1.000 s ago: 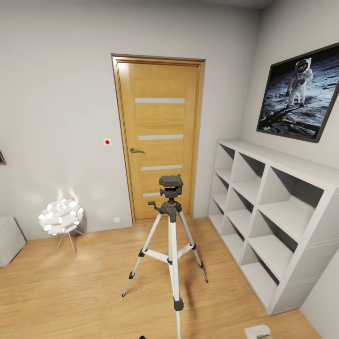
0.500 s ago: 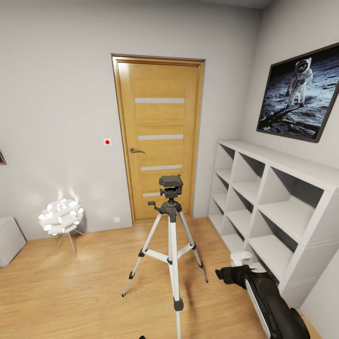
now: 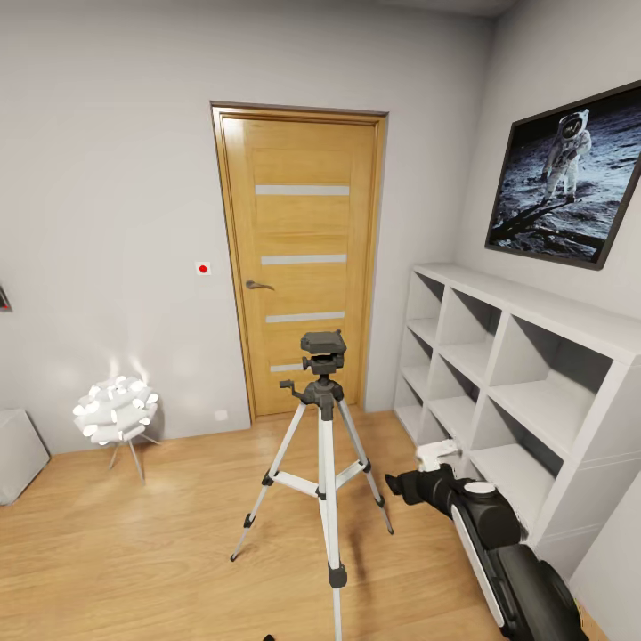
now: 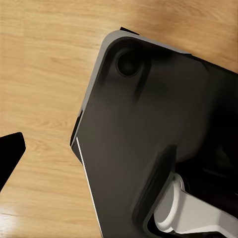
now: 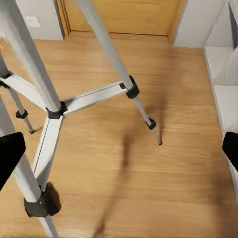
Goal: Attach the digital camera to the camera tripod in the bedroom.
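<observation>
The camera tripod (image 3: 325, 445) stands on the light wood floor in the middle of the head view, its black head (image 3: 322, 349) and handle in front of the wooden door. Its silver legs and black joints (image 5: 54, 111) show close up in the right wrist view. My right gripper (image 3: 393, 488) hovers low to the right of the tripod, pointing at its legs. It is open (image 5: 119, 151), with nothing between the fingers. One left finger (image 4: 10, 153) shows over the floor beside my dark base (image 4: 158, 129). The digital camera is out of view.
A white cube shelf (image 3: 534, 392) runs along the right wall, close to my right arm. The wooden door (image 3: 303, 258) is shut behind the tripod. A white ball lamp (image 3: 116, 409) and a grey box (image 3: 18, 454) stand at the left. Bare floor surrounds the tripod.
My right arm has risen into the head view from the lower right and moved left and up toward the tripod. The tripod and the room have not moved.
</observation>
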